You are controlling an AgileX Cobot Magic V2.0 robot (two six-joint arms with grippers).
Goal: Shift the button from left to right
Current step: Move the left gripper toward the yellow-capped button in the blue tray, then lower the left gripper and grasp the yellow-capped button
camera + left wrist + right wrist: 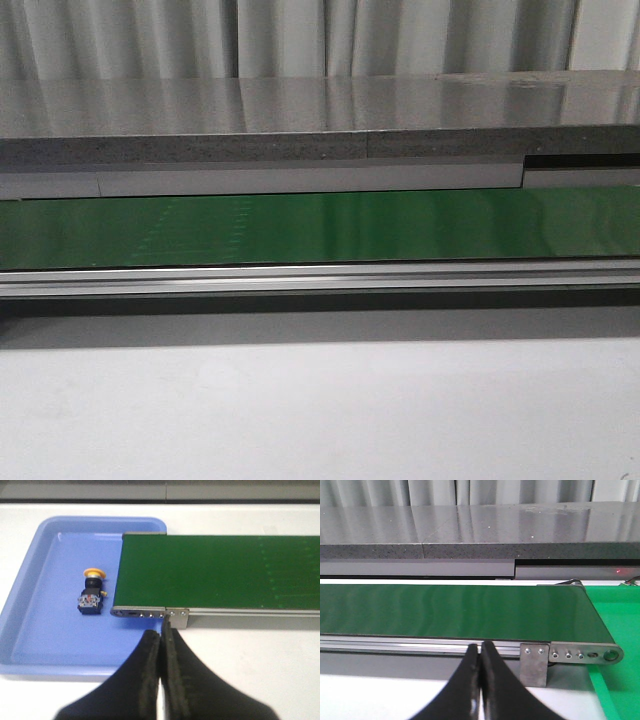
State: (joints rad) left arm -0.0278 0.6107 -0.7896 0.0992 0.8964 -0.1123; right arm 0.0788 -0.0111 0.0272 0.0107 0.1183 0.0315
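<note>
Green belt (320, 228) fills the middle of the front view, running from edge to edge; a silver rail (320, 278) is seen along its near side and a grey stone-like ledge (260, 148) behind it. White table (320, 410) is seen in front of the rail. No gripper and no button are shown in this view.

In the left wrist view, the belt's end (150, 570) is seen lying over the edge of a blue tray (30, 575). The button (92, 591) is found in the tray, just beside the belt's end and apart from it, lying on its side with the yellow cap pointed away from the gripper and the black body nearer it. The left gripper (161, 642) is seen with its black fingers (145, 680) pressed together and nothing held; it sits over the table near the belt's metal end bracket (177, 616).

In the right wrist view, the belt's other end is seen, with a green mat (620, 615) beside it. The right gripper (480, 647) is closed as well, fingers (495, 685) touching, nothing between them, in front of the rail.
</note>
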